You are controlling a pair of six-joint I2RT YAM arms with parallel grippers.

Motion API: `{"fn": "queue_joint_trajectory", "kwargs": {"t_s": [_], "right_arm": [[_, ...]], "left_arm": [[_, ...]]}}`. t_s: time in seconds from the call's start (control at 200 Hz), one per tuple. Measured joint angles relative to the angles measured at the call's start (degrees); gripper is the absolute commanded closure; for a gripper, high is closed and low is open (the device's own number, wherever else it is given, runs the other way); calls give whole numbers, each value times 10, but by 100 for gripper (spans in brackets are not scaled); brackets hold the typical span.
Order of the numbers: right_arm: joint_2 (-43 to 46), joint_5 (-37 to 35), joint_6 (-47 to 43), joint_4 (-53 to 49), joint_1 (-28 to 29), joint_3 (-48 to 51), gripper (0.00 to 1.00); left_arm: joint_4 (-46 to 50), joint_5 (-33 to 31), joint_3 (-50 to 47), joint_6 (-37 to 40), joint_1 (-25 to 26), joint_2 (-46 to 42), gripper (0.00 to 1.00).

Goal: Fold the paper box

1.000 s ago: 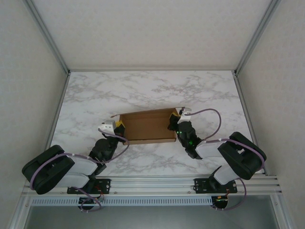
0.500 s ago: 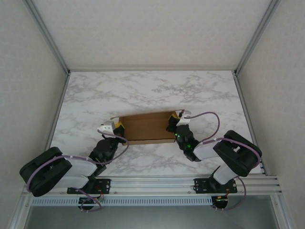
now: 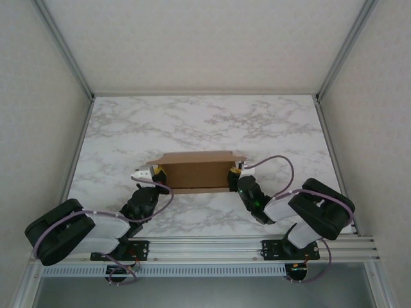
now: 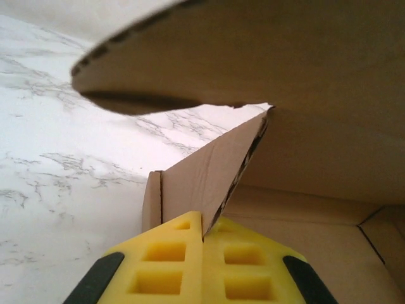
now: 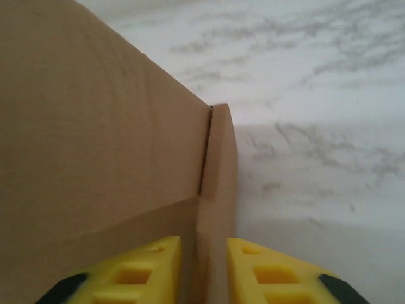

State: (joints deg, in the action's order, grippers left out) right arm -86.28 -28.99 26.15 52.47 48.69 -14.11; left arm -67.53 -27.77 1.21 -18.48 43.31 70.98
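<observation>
Thing: the paper box, plain brown corrugated cardboard, is seen partly raised into a shallow rectangular shape.
Place: it lies near the middle of the marble bench, its long side running left to right, between the two arms.
Left pincer: the left pincer is clenched on the edge of a thin upright flap at the box's left end; the yellow pads are pressed together with only the card between them.
Overhead: a broad lid panel is seen leaning over that flap, its rounded corner hanging free above the bench.
Right pincer: the right pincer is set astride the end wall at the box's right end, one pad inside and one outside; whether the wall is pressed or merely straddled cannot be told.
Weight: the box is judged very light, so it is likely to be dragged or tipped by a pull from one end alone.
Stiffness: the panels are judged stiff across their faces but weak along the creases, where bending should be led.
Surface: plain card is judged grippy enough for the pads, though it could be crushed or dented by a hard pinch.
Hold: walls and flaps are best taken by their free upper edges, near a crease, with the opposite end steadied.
Risk: a released flap may spring back open.
</observation>
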Motion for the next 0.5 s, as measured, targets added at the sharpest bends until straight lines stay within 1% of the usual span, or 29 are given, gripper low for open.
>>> {"fn": "queue_joint_trajectory", "kwargs": {"t_s": [0.085, 0.19, 0.275, 0.371, 0.501], "right_arm": [[33, 1, 0, -24, 0, 6, 60], [83, 1, -2, -46, 0, 14, 57], [130, 3, -2, -66, 0, 22, 53], [193, 10, -5, -96, 0, 34, 53], [304, 34, -15, -151, 0, 48, 53]], "left_arm": [[7, -5, 0, 2, 3, -4, 100], [10, -11, -1, 5, 5, -4, 100], [11, -15, -2, 7, 8, -3, 100], [11, -19, -2, 9, 12, 3, 100], [10, -21, -2, 11, 17, 16, 100]]}}
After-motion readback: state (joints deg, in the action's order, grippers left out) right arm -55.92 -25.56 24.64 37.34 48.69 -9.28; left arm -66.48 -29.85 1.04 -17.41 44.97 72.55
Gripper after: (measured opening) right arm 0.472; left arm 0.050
